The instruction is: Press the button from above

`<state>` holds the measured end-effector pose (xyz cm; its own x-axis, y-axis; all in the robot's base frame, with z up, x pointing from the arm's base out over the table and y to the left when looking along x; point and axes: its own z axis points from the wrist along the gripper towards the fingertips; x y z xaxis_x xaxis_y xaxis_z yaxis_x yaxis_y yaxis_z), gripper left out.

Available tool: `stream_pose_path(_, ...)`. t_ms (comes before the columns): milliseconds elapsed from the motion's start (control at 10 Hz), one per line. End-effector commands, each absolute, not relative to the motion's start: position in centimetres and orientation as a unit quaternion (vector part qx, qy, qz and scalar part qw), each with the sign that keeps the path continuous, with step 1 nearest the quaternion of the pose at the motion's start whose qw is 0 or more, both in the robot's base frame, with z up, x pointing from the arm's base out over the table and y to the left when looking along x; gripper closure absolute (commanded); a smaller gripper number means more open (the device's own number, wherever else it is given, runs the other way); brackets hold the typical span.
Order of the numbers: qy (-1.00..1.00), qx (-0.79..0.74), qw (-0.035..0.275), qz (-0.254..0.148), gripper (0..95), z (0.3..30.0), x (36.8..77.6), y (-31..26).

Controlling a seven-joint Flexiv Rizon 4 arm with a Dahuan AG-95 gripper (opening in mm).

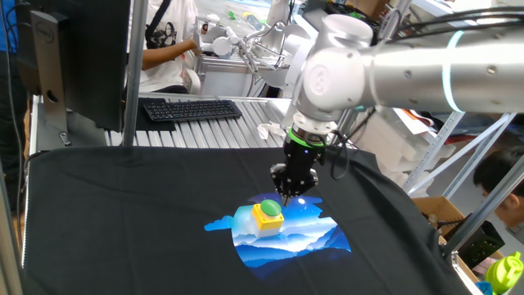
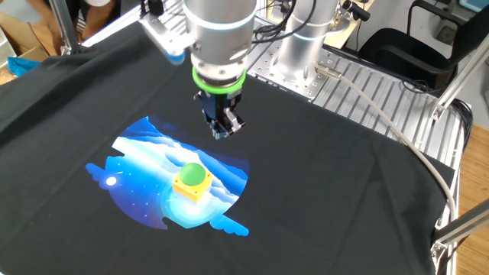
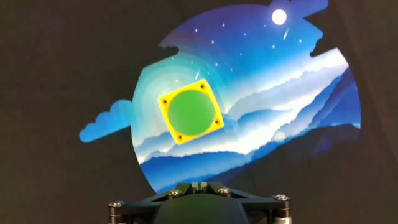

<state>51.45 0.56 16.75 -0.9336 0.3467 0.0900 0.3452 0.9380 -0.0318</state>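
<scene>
Broadly, we see a black cloth (image 1: 123, 213) covering most of the table, with a blue-and-white printed sky scene (image 2: 153, 164) lying flat near its middle. Behind the table in one fixed view stand a dark monitor (image 1: 78, 57) and a black keyboard (image 1: 190, 109). Our silver arm (image 1: 409, 70) reaches in over the cloth and points its wrist straight down.

Next in size comes the yellow box (image 2: 192, 186), sitting on the pale part of the printed scene with its four corner screws visible from the hand view. On top of it sits the button (image 3: 193, 111), a round green dome that fills most of the box's upper face.

Our gripper (image 2: 223, 127) hangs in the air above the cloth, clear of the button and off to one side of it; in the hand view the button lies ahead of the fingers rather than directly under them. The fingers are together, though the tips blur into one dark mass in both fixed views.
</scene>
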Motion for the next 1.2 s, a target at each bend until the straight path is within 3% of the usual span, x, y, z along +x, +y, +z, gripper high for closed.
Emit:
stream_pose_path(100,-0.983,-0.176,0.044,0.008,95.0,16.83,51.2,0.43)
stream_pose_path(1200,-0.986,-0.161,0.05,0.013,95.0,17.0,51.37,0.48)
